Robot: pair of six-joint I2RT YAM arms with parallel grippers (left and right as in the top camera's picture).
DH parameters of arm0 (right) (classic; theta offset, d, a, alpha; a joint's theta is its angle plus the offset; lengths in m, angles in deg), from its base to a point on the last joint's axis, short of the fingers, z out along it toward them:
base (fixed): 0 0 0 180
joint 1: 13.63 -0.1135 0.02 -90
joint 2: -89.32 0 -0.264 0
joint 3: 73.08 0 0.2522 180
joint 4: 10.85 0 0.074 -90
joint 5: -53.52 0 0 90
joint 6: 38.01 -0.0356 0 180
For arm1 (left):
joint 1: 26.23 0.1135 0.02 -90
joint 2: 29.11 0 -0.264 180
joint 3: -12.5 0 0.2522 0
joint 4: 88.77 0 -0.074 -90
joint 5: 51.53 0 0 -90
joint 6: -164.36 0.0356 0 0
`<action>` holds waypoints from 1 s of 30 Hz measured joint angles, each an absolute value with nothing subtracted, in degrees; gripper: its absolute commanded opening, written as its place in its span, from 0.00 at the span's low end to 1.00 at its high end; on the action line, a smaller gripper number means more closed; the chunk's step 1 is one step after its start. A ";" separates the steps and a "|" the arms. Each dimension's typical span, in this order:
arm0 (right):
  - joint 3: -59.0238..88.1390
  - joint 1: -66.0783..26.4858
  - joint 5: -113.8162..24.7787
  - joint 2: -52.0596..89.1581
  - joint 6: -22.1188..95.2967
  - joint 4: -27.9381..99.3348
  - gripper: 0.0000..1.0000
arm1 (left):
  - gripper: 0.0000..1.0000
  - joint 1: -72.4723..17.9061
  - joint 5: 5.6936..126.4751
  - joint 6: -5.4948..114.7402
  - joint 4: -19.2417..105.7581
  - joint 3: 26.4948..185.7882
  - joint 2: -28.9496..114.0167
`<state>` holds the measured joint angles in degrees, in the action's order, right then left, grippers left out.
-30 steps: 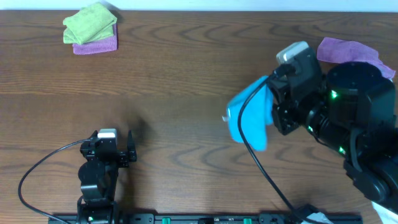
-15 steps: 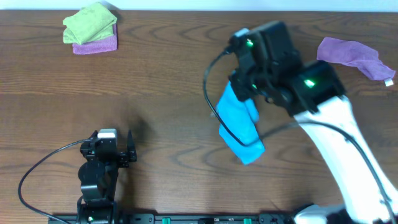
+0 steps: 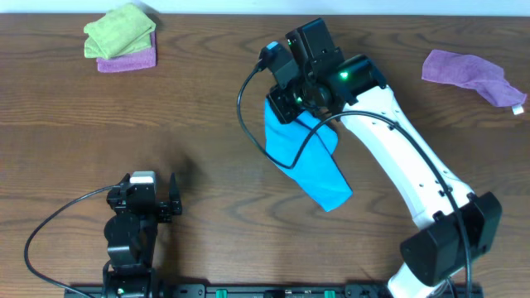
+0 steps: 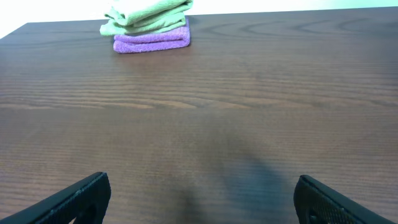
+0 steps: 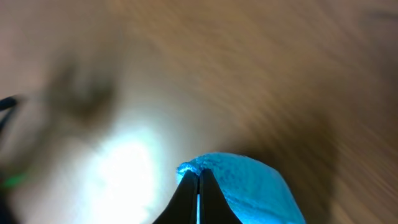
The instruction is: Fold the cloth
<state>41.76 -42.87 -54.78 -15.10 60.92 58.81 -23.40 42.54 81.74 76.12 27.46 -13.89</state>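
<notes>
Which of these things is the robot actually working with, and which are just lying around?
In the job:
the blue cloth, pinched in the right end effector.

Lying about:
the lime-green cloth, stacked on a folded purple cloth; a crumpled purple cloth, far right.

Dark wood-grain table [image 3: 207,108], three cloths on it.
A folded purple cloth [image 3: 128,60] lay at the far left corner with a lime-green cloth [image 3: 120,31] stacked on top; a crumpled purple cloth [image 3: 468,73] lay well apart, far right.
</notes>
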 measured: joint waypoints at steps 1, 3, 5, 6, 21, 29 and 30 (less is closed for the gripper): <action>41.76 -42.87 -58.15 -15.10 62.95 59.12 0.01 | 0.96 -23.40 42.52 81.74 76.14 27.46 -13.89; 41.76 -42.87 -64.75 -15.10 66.88 60.08 0.01 | 0.95 -23.40 42.52 81.74 76.12 27.46 -13.89; 41.76 -42.87 -70.26 -15.10 70.27 61.22 0.01 | 0.96 -23.40 42.52 81.74 76.12 27.46 -13.89; 41.78 -42.87 -71.85 -15.10 71.23 61.68 0.01 | 0.95 -23.40 42.52 81.74 76.12 27.46 -13.89; 41.76 -41.07 -16.22 -15.27 50.47 52.36 0.01 | 0.95 -23.40 42.52 81.74 76.12 27.46 -13.89; 41.76 -34.50 -10.89 -15.32 46.32 50.70 0.01 | 0.95 -23.40 42.52 81.74 76.12 27.46 -13.89; 41.76 -33.95 -11.88 -15.47 46.32 50.18 0.01 | 0.95 -23.40 42.52 81.74 76.12 27.46 -13.89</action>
<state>41.76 -33.95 -11.88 -15.47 46.32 50.18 -23.40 42.52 81.74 76.12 27.46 -13.89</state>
